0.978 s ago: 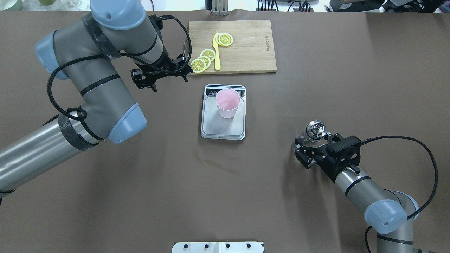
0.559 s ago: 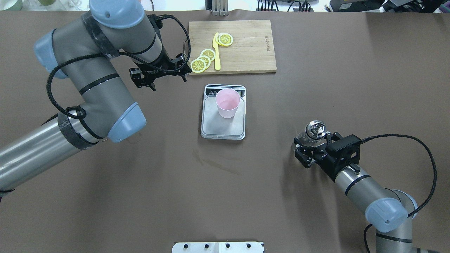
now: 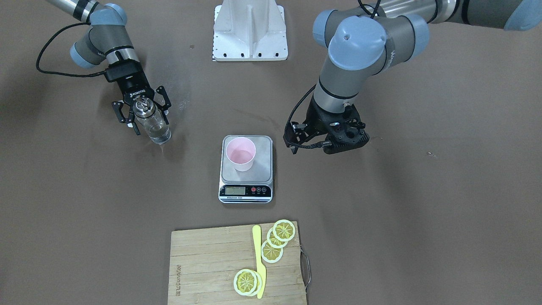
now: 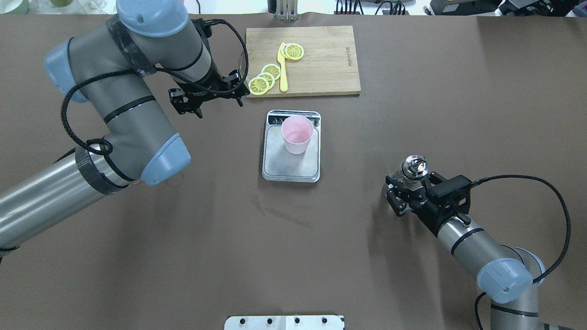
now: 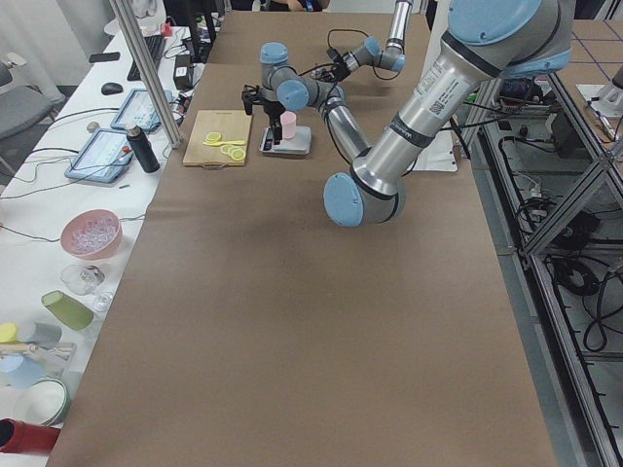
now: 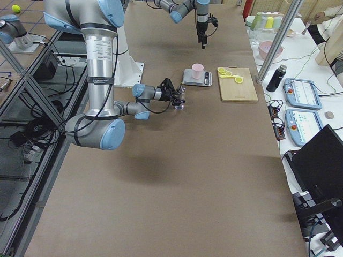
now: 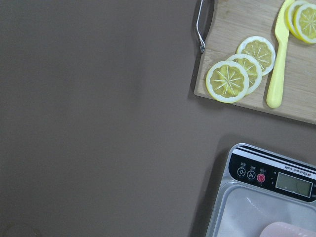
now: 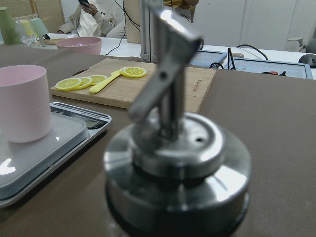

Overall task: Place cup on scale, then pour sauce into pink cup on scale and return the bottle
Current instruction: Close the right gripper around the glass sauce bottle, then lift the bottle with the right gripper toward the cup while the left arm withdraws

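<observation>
The surface (image 4: 412,91) carries the board (image 4: 321,68) at the far side. The scale (image 4: 289,167) sits mid-surface, with the cup (image 4: 297,135) upright on its platform toward the display end. The bottle (image 4: 414,166) stands near and right, well apart from the scale. The right pincer (image 3: 151,120) flanks its glass closely, but I cannot tell whether it grips. The left pincer (image 4: 215,105) hangs wide open and empty, left of the scale.

Likely risks: a loose hold on smooth glass could let the bottle slip or tip, and a misaimed spout would wet the scale. "ROBOTIQ" reads on the right pincer; the board's stamp is too small to read.
</observation>
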### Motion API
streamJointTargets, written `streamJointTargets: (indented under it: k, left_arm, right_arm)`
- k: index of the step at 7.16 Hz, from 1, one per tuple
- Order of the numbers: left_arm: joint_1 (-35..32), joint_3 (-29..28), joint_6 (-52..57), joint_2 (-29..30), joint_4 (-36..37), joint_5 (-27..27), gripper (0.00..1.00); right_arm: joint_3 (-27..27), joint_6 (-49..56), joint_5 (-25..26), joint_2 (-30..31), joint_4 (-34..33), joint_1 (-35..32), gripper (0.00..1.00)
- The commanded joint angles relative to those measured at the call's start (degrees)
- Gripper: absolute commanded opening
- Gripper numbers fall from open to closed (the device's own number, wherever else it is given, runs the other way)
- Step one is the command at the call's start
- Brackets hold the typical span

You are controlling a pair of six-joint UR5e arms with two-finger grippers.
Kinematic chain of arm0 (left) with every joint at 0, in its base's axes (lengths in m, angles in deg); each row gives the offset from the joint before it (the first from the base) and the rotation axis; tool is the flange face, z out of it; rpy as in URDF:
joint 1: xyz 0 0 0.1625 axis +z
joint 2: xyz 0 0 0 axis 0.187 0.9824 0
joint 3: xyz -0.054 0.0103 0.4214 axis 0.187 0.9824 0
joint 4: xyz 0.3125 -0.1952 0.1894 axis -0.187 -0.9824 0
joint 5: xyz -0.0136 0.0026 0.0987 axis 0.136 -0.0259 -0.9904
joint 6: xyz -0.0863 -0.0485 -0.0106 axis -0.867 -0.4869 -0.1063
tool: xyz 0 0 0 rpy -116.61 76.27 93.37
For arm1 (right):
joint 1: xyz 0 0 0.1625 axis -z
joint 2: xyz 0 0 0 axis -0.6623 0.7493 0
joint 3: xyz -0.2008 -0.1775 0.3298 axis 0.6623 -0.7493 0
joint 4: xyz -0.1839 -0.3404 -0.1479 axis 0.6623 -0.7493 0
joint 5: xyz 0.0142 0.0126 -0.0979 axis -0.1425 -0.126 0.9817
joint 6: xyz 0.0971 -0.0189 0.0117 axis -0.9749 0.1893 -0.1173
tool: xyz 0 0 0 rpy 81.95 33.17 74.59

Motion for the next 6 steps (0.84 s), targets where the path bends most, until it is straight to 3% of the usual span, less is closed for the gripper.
streamJointTargets:
  k: [1,3,6]
  left_arm:
    - [0.0,-0.08,0.0,0.0,0.02,0.07,0.99]
    - [-0.26,-0.08,0.09,0.0,-0.07,0.07,0.99]
    - [-3.68,0.19,3.95,-2.01,-0.5,0.42,0.99]
  right_arm:
    - [3.31,-0.27,0.01,0.75,-0.17,-0.09,0.0]
    - [9.03,0.25,-0.52,2.77,-4.36,-0.26,0.0]
    - [16.24,8.06,-3.49,2.34,-16.75,-4.03,0.0]
